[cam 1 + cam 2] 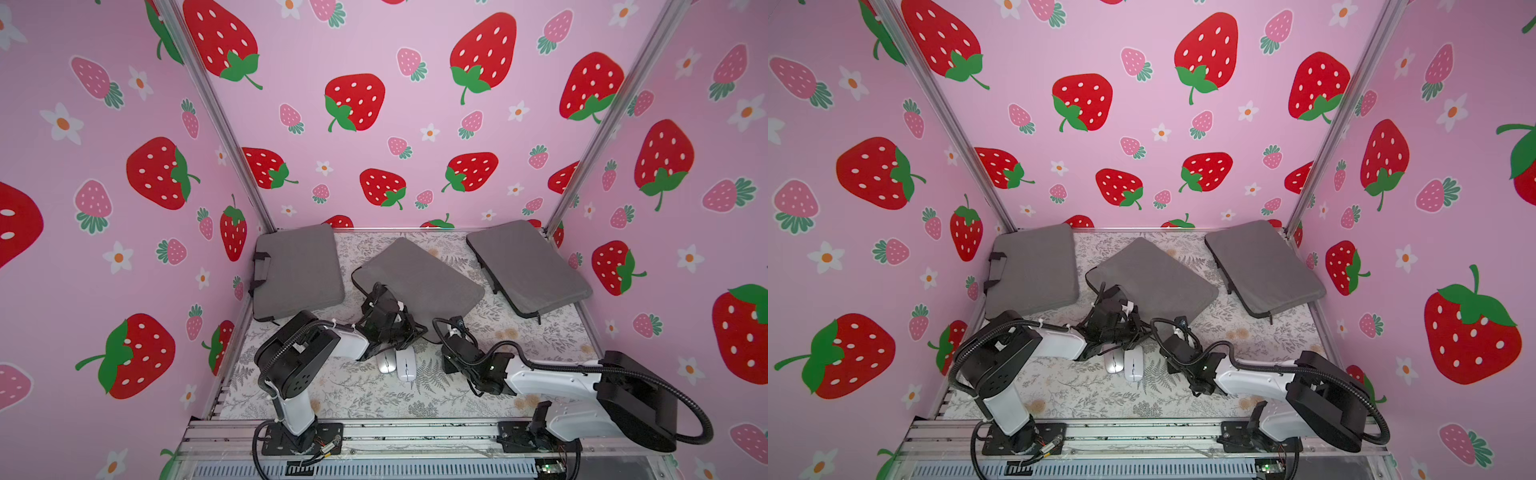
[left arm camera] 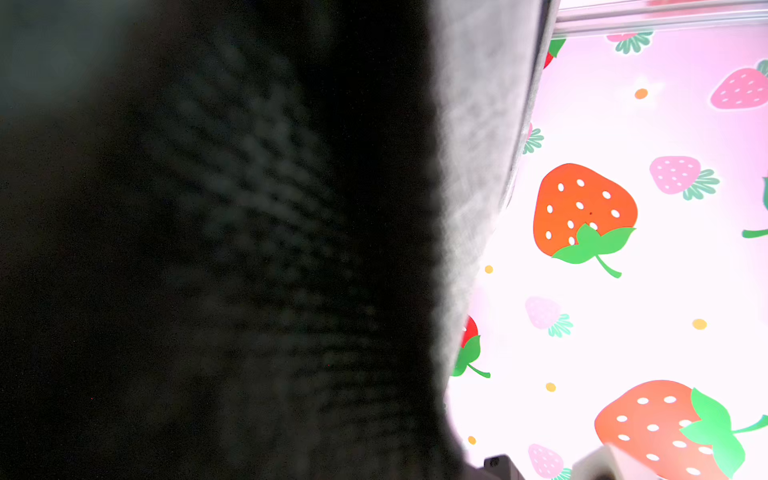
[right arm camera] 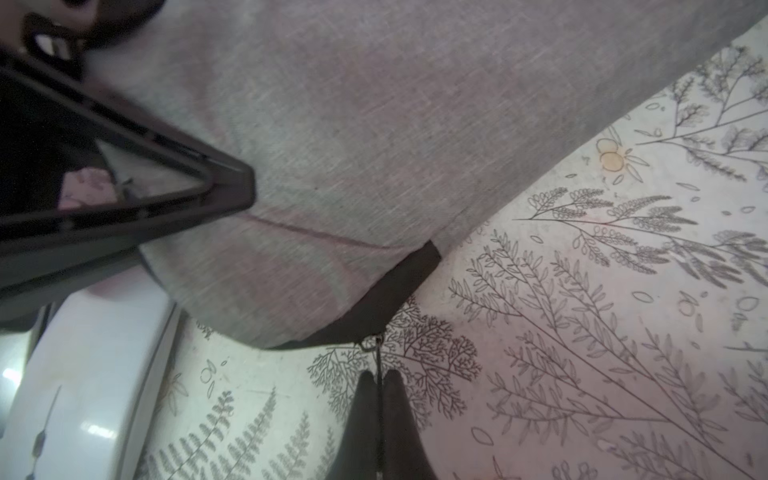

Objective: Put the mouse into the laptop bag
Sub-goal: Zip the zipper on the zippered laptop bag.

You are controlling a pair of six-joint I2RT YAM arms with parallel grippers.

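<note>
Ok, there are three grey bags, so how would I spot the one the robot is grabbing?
Find the leaf-patterned table below the strawberry walls; three flat grey fabric laptop bags lie along its back. Take the middle bag. Only it has a silver mouse and a white mouse lying side by side just before its near corner.

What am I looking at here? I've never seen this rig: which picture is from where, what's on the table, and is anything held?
Two robot arms with grippers share one table. The two wide pictures look down from overhead; the two close-ups come from a camera on each wrist. On it lie three grey laptop bags, left bag, middle bag and right bag, plus a silver mouse and a white mouse, both untouched. The right gripper is shut on the middle bag's zipper pull. The left gripper is shut at that bag's near edge; its close-up shows just blurred fabric and strawberry wall, so its grip is unclear.
</note>
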